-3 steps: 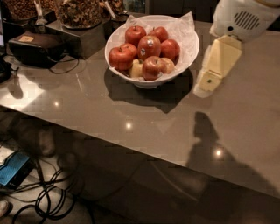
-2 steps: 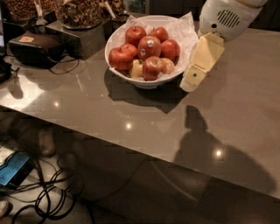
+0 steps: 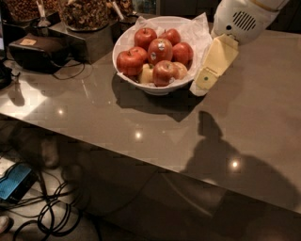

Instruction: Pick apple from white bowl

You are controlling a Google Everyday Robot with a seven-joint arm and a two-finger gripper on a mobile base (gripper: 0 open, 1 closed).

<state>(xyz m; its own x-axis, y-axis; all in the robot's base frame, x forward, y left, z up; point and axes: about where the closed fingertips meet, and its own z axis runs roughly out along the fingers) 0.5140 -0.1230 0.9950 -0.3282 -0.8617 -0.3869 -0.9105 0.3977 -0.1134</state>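
Your end effector (image 3: 203,84) sits just right of the white bowl (image 3: 159,89), how open I cannot tell, so lift it over the rim and lower it slowly onto the red apple (image 3: 182,52) inside the bowl's right side.

The gripper (image 3: 201,84) has swung left — tip now just beside the white bowl (image 3: 157,88).

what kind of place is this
Probably an office snack counter or kitchenette: a white bowl of apples on a grey countertop, with snack bins behind. The gripper hangs beside the bowl's rim.
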